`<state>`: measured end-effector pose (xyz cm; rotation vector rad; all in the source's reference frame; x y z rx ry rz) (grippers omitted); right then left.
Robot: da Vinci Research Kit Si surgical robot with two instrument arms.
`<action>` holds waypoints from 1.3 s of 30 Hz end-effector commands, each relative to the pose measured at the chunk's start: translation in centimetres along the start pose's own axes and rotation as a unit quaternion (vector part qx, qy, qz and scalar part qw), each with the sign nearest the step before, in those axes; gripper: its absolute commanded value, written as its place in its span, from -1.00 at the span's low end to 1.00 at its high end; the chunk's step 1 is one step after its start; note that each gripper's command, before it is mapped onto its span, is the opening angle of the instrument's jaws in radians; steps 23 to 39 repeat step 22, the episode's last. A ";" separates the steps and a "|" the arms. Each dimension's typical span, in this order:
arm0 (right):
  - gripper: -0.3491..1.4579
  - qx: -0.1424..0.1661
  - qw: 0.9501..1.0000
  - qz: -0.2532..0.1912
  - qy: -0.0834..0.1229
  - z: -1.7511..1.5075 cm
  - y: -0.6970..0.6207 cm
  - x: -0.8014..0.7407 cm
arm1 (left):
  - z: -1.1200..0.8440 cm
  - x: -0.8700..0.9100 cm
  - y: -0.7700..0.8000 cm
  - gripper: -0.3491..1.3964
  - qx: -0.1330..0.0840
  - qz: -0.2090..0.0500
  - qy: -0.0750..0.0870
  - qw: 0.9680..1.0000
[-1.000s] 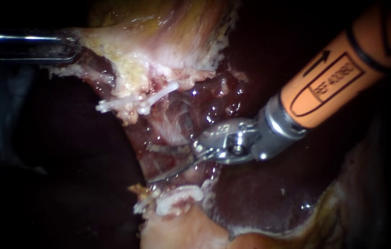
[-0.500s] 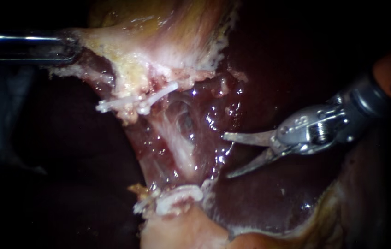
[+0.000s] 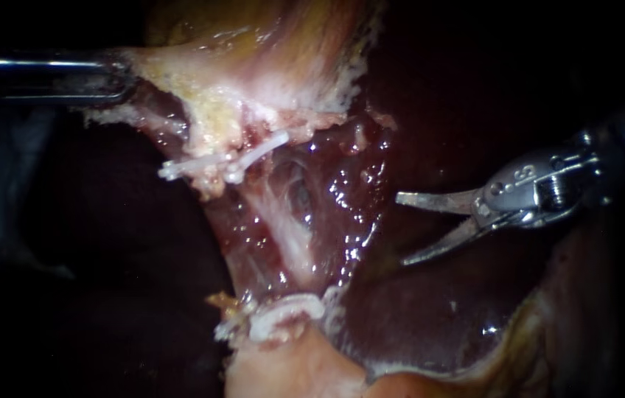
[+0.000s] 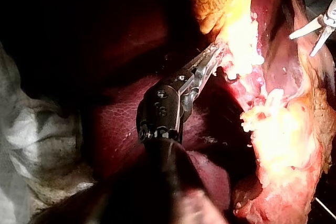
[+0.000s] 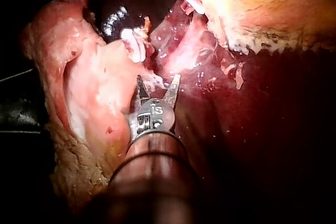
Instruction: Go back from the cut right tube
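Right instrument standing clear of the clipped tube, hand empty.

In the endoscope view, the right instrument is seen well to the side of the tube, over the liver. Its hand is spread apart and holds nothing, probably so that nothing is snagged on retreat. The tube is cut through between the upper clips and lower clips; the clipped ends stand apart. The left instrument is clamped on pale tissue, presumably to keep the field taut. In the left wrist view, that hand is shown closed on the pale tissue. In the right wrist view, the spread blades are seen near the lower clips, with nothing gripped.
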<state>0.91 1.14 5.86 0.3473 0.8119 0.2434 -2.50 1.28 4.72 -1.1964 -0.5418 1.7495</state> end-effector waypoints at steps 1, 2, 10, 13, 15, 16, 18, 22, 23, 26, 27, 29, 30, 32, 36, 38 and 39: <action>0.99 0.000 1.000 0.000 0.000 0.00 0.00 0.00 | 0.04 -0.02 0.00 -1.00 -0.001 0.000 0.000 1.000; 0.99 0.000 1.000 0.000 0.000 0.00 0.00 0.00 | 0.08 -0.03 -0.01 -1.00 -0.001 0.001 0.000 1.000; 0.99 0.000 1.000 0.000 0.000 0.00 0.00 0.00 | 0.44 -0.19 -0.05 -1.00 -0.006 0.006 -0.011 1.000; 0.99 0.000 1.000 0.000 0.000 0.00 0.00 -0.01 | 0.47 -0.21 -0.06 -1.00 -0.005 0.007 -0.013 1.000; 0.99 0.000 1.000 0.000 0.000 0.00 0.00 -0.01 | 0.48 -0.20 -0.07 -1.00 -0.006 0.007 -0.014 1.000; 0.99 0.000 1.000 0.000 0.000 0.00 0.00 -0.01 | 0.47 -0.20 -0.07 -1.00 -0.006 0.007 -0.014 1.000; 0.99 0.000 1.000 0.000 0.000 0.00 0.00 -0.01 | 0.48 -0.20 -0.07 -1.00 -0.006 0.006 -0.014 1.000; 0.99 0.000 1.000 0.000 0.000 0.00 0.00 -0.01 | 0.47 -0.20 -0.07 -1.00 -0.006 0.006 -0.014 1.000; 0.99 0.000 1.000 0.000 0.000 0.00 0.00 -0.01 | 0.47 -0.20 -0.07 -1.00 -0.006 0.006 -0.014 1.000; 0.99 0.000 1.000 0.000 0.000 0.00 0.00 -0.01 | 0.47 -0.20 -0.07 -1.00 -0.006 0.006 -0.014 1.000; 0.99 0.000 1.000 0.000 0.000 0.00 0.00 -0.01 | 0.47 -0.20 -0.07 -1.00 -0.006 0.006 -0.014 1.000; 0.99 0.000 1.000 0.000 0.000 0.00 0.00 -0.01 | 0.47 -0.20 -0.07 -1.00 -0.006 0.006 -0.014 1.000; 0.99 0.000 1.000 0.000 0.000 0.00 0.00 -0.01 | 0.47 -0.20 -0.07 -1.00 -0.006 0.006 -0.014 1.000; 0.99 0.000 1.000 0.000 0.000 0.00 0.00 -0.01 | 0.47 -0.20 -0.07 -1.00 -0.006 0.006 -0.014 1.000; 0.99 0.000 1.000 0.000 0.000 0.00 0.00 -0.01 | 0.47 -0.20 -0.07 -1.00 -0.006 0.006 -0.014 1.000; 0.99 0.000 1.000 0.000 0.000 0.00 0.00 -0.01 | 0.47 -0.20 -0.07 -1.00 -0.006 0.006 -0.014 1.000; 0.99 0.000 1.000 0.000 0.000 0.00 0.00 -0.01 | 0.47 -0.20 -0.07 -1.00 -0.006 0.006 -0.014 1.000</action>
